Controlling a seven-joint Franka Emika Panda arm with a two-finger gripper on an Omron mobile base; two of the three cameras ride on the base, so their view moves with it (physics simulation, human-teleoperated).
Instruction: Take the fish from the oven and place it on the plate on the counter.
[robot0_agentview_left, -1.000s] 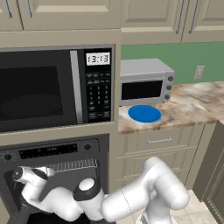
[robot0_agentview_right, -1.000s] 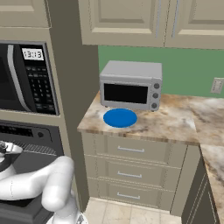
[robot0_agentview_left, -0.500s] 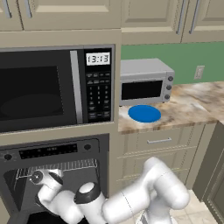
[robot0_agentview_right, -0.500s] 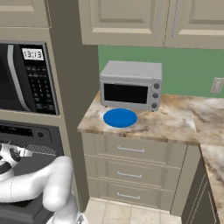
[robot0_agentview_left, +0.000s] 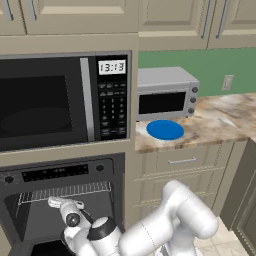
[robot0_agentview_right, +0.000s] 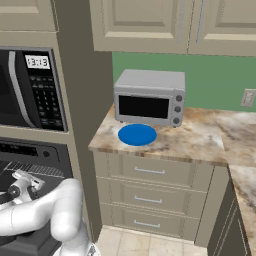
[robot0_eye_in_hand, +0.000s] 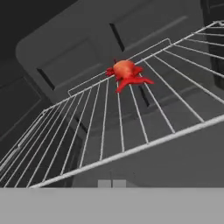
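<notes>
My end effector (robot0_agentview_left: 55, 202) is at the oven (robot0_agentview_left: 60, 210) mouth w/ jaws together, fish (robot0_eye_in_hand: 126, 71) far back on the wire rack (robot0_eye_in_hand: 131, 118), so if I push in w/o opening I'll knock it thru the bars or snag the rack

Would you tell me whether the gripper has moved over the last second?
Yes. In the left base view the gripper has swung rightward and down, from the oven's left edge toward its middle.

A glossy white arm (robot0_agentview_left: 175, 225) of rounded, bulky segments is seen, with dark joint caps and a small white hand (robot0_agentview_left: 62, 204).
</notes>
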